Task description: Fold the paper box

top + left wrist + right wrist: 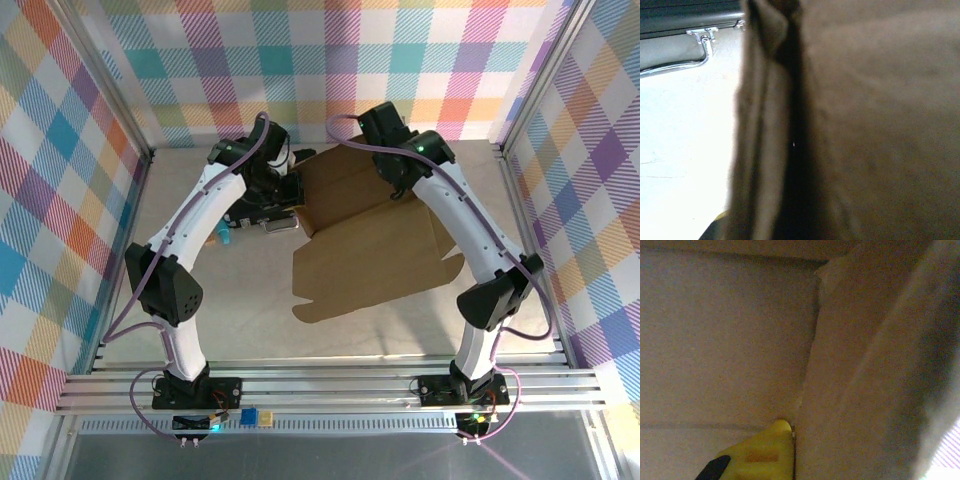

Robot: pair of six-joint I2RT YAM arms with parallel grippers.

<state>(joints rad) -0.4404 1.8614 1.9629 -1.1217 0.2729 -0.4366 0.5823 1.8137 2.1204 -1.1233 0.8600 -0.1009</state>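
Note:
The paper box [370, 250] is a brown cardboard sheet held up above the middle of the table by both grippers, with its far flaps raised. My left gripper [288, 190] is at the far left flap. In the left wrist view a blurred upright fold of the cardboard [765, 150] runs down into my jaws and hides the fingers. It is shut on that flap. My right gripper [395, 192] is at the far right corner. Its yellow finger [765, 455] presses flat against an upright cardboard wall [855, 390], with the other finger hidden behind it.
A black hard case [685, 20] with a metal latch and handle lies just left of the box, under the left arm [255, 215]. A small blue object [225, 238] sits beside it. Aluminium frame rails and checkered walls close in the table.

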